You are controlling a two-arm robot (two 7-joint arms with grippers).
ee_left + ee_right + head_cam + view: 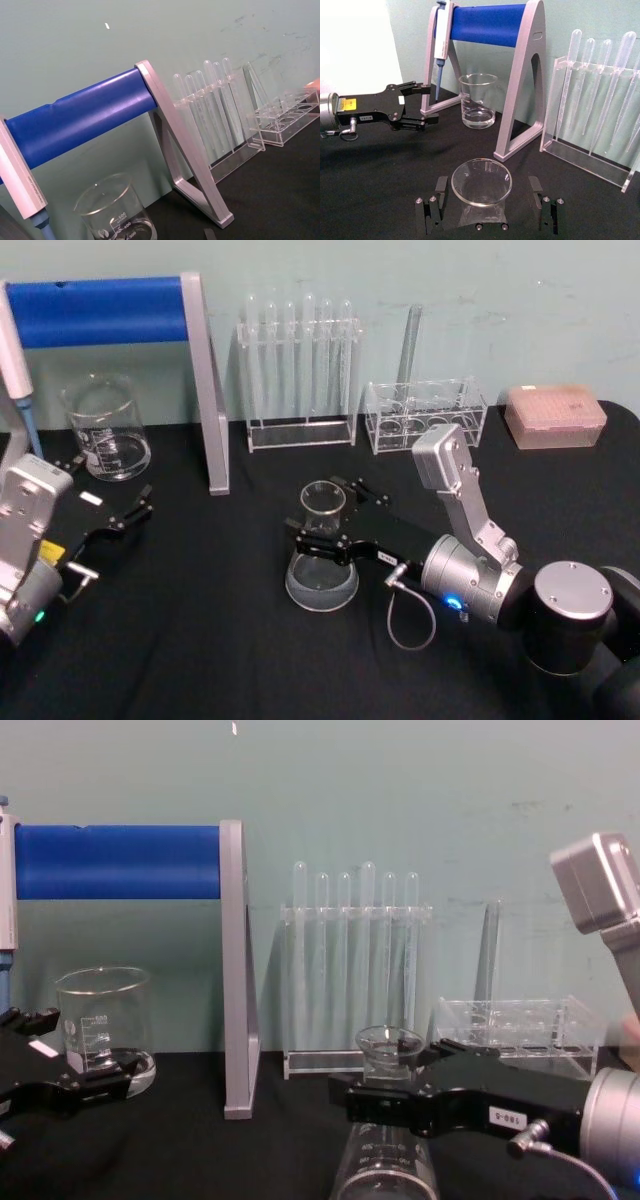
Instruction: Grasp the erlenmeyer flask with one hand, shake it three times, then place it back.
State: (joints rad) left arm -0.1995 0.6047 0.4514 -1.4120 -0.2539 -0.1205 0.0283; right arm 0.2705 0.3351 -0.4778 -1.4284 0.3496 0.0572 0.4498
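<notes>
In front of the test tube rack (pixel 300 380), the erlenmeyer flask (pixel 322 560) is straddled at its neck by the right gripper (pixel 325 525), jaws open, not yet closed. The left gripper (pixel 120 520) is parked beside the beaker (pixel 105 428), jaws open and empty.

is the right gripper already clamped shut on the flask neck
No: in the right wrist view the right gripper has its fingers spread apart on either side of the erlenmeyer flask, with gaps showing.

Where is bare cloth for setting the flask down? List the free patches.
Free: the black cloth in front of the flask, between the left pincer and right pincer. Also the right strip below the pink box. Crowded: the back row, with beaker, stand and racks.
</notes>
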